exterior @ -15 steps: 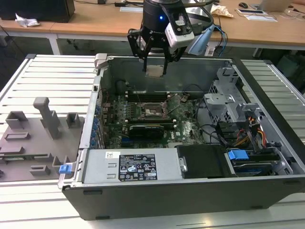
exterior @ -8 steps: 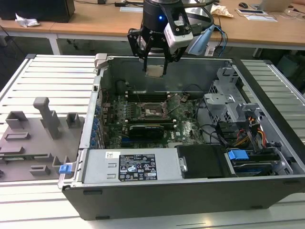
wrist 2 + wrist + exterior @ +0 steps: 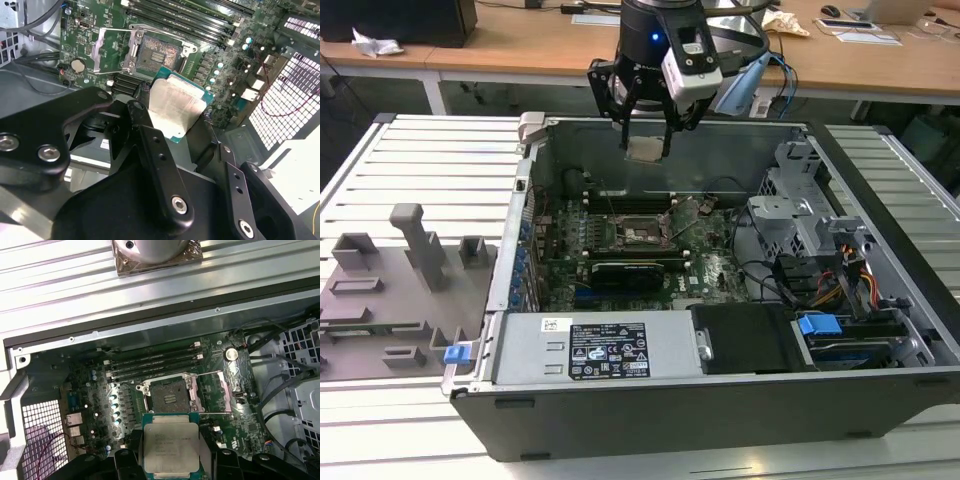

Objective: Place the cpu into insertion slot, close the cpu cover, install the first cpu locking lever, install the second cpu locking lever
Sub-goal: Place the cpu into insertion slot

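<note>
A black robot arm (image 3: 655,40) hangs over an open dark grey computer case (image 3: 720,410) that stands on a slatted grey metal desk (image 3: 420,150). Its jaws are closed on the cpu (image 3: 645,150), a small flat square chip with a dull silver-grey metal top and a green edge, gripped by two opposite sides. The chip is held in the air above the green circuit board (image 3: 715,270), clear of everything beneath it.

In both wrist views the cpu (image 3: 175,107) (image 3: 171,447) is near the insertion slot (image 3: 156,55) (image 3: 170,396) but apart from it. The slot (image 3: 642,235) is a small square black socket with a dark centre and grey metal rim, and it lies bare. The cpu cover (image 3: 112,50) (image 3: 220,390), a thin silver-grey metal frame plate with a square window, is swung open to one side of the socket, hinged at its edge. Long narrow black memory slots (image 3: 155,365) run beside the socket, and a round silver coin battery (image 3: 230,353) sits just beyond the open cover.

On the exterior view's left, a flat grey tray (image 3: 390,290) with raised blocks rests on the desk beside the case
</note>
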Controlling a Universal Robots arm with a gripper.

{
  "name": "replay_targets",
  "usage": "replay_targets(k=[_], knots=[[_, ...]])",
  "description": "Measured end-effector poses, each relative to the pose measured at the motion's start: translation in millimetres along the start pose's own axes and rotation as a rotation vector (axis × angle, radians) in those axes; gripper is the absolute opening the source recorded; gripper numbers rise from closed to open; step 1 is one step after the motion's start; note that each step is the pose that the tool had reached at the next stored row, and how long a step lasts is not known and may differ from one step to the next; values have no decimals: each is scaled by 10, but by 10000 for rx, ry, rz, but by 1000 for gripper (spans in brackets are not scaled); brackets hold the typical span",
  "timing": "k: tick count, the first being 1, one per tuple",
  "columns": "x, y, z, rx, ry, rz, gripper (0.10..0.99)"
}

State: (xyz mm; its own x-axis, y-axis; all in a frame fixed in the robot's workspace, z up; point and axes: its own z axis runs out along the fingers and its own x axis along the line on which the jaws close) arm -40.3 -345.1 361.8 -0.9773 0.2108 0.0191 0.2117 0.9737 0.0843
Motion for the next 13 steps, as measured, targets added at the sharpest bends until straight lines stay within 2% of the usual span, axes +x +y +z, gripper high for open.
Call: replay_targets(k=[13], knots=[[0,0,0,-9,-41,479,537]])
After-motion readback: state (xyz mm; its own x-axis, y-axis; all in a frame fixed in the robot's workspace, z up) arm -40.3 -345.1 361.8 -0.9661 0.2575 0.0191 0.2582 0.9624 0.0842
